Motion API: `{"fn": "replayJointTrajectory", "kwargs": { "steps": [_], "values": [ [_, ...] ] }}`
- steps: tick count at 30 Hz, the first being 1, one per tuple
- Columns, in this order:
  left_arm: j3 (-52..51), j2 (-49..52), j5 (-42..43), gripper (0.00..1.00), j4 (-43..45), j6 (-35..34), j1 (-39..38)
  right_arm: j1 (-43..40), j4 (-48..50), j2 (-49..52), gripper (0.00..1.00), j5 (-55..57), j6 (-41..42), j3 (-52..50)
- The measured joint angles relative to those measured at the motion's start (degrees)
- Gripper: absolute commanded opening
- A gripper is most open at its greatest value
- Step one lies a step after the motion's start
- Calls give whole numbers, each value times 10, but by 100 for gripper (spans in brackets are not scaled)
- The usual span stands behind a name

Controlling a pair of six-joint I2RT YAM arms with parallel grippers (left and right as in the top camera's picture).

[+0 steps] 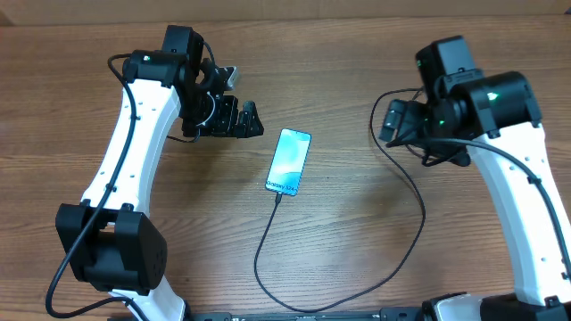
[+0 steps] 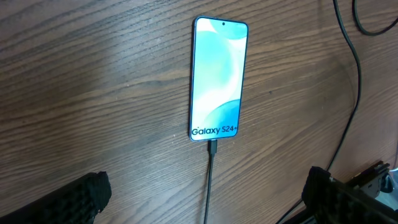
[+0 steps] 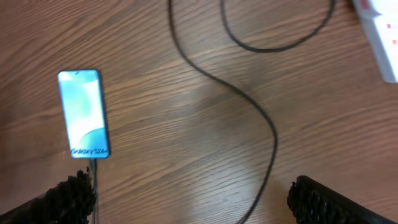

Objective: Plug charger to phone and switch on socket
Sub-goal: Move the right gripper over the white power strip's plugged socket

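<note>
Hovering beside phone (image 2: 217,78), left end effector (image 2: 205,186) agape

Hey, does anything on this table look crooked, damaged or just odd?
Nothing stands out. The phone lies flat with an intact, lit screen, and the charger meets its bottom edge and trails off in loose curves without kinks. The socket shows only a corner in the right wrist view, too little to judge.
</note>
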Motion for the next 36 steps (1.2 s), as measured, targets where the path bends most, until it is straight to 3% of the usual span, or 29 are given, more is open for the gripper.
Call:
{"fn": "replayJointTrajectory", "kwargs": {
  "steps": [14,36],
  "values": [
    [0,0,0,100,0,0,0,-59,-8,0,100,73,0,0],
    [0,0,0,100,0,0,0,-61,8,0,100,142,27,0]
  ]
}}
